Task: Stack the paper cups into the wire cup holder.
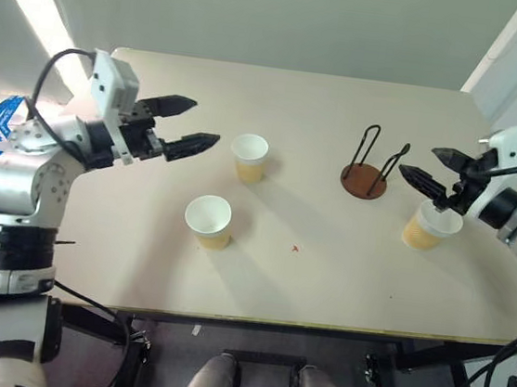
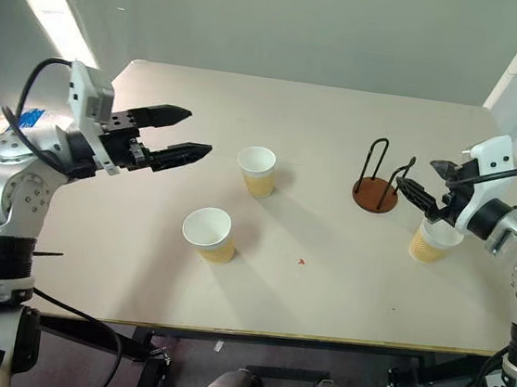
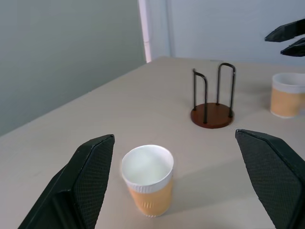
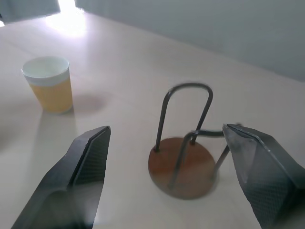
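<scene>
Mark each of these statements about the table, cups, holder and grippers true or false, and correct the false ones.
1. The round reddish-brown wire cup holder already holds a cup. False: it is empty.
2. Three tan-yellow paper cups stand upright on the pale table. True.
3. The left gripper grips a cup. False: it is open and empty.
4. The right gripper is open above the cup nearest the holder. True.
5. Two cups are nested together. False: all stand apart.

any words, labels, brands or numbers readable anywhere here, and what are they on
None can be read.
The three paper cups: plain, no print.
The wire cup holder: no label.
The blue and white item beyond the table edge: a pattern, no legible text.
</scene>
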You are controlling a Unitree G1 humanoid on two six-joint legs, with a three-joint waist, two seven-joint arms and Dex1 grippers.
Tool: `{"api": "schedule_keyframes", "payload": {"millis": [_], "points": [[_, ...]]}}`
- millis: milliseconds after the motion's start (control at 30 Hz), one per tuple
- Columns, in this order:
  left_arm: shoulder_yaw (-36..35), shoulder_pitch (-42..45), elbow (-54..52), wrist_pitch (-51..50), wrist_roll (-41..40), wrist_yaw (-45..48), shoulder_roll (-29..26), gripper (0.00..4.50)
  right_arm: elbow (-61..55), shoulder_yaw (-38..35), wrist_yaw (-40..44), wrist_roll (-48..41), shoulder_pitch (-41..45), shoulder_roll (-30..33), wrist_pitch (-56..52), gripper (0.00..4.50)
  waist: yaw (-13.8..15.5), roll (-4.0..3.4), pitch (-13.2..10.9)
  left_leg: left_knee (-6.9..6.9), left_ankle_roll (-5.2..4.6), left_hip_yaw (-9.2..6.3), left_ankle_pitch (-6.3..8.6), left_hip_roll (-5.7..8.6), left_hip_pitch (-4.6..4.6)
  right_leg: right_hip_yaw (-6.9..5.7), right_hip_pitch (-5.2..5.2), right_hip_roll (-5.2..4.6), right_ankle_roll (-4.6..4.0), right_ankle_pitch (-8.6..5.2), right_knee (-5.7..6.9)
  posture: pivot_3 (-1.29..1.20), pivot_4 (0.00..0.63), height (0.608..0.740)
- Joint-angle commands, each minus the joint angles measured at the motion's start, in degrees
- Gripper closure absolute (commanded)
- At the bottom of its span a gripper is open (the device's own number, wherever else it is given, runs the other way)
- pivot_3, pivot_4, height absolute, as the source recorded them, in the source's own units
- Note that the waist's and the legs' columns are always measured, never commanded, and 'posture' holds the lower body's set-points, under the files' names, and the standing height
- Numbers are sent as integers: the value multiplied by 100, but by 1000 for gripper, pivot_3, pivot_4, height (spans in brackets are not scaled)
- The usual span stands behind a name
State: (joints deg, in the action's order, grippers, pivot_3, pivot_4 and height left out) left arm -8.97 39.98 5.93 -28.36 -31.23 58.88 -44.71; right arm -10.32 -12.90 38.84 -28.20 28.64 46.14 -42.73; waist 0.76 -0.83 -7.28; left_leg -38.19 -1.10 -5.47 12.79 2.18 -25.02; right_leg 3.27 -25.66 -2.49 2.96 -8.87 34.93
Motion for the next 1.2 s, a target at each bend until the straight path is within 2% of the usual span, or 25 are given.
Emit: {"api": "schedule_keyframes", "payload": {"millis": [33, 167, 300, 500, 700, 1200], "points": [[92, 324, 200, 200, 114, 291, -48, 60, -303, 84, 124, -67, 59, 248, -334, 515, -1, 0, 0, 1, 0, 0, 0, 0, 0, 0, -1, 0, 0, 0, -1, 0, 150, 740], [244, 698, 730, 420, 300, 496, 1, 60, -280, 77, 4, -236, 308, 143, -773, 515, -2, 0, 0, 1, 1, 0, -1, 0, -3, 0, -4, 1, 5, 3, -1, 0, 150, 740], [418, 1086, 1138, 640, 463, 617, 266, 60, 26, 254, -205, -32, 574, -90, -761, 515, -5, 0, 0, 0, -6, 0, -6, 1, -3, 3, -4, 1, 9, 5, -2, 0, 150, 740], [464, 1083, 1065, 635, 476, 696, 465, 60, 340, 416, -318, 123, 738, -288, -764, 515, -2, 0, 0, 0, -10, -1, -4, 0, -7, 0, -5, -1, 53, 31, -5, 0, 150, 740], [435, 1081, 1053, 622, 511, 752, 541, 60, 792, 535, -391, 353, 861, -353, -668, 515, -3, 0, 0, 2, 2, 0, -2, 0, -10, 0, -8, -1, 57, 29, -9, 0, 150, 740], [457, 1166, 1144, 698, 586, 792, 627, 60, 2603, 1052, -288, 1135, 1792, -833, 217, 515, -5, 0, -1, 1, -8, -1, 4, 0, -10, 0, -12, -1, 55, 30, -2, 0, 150, 740]]}}
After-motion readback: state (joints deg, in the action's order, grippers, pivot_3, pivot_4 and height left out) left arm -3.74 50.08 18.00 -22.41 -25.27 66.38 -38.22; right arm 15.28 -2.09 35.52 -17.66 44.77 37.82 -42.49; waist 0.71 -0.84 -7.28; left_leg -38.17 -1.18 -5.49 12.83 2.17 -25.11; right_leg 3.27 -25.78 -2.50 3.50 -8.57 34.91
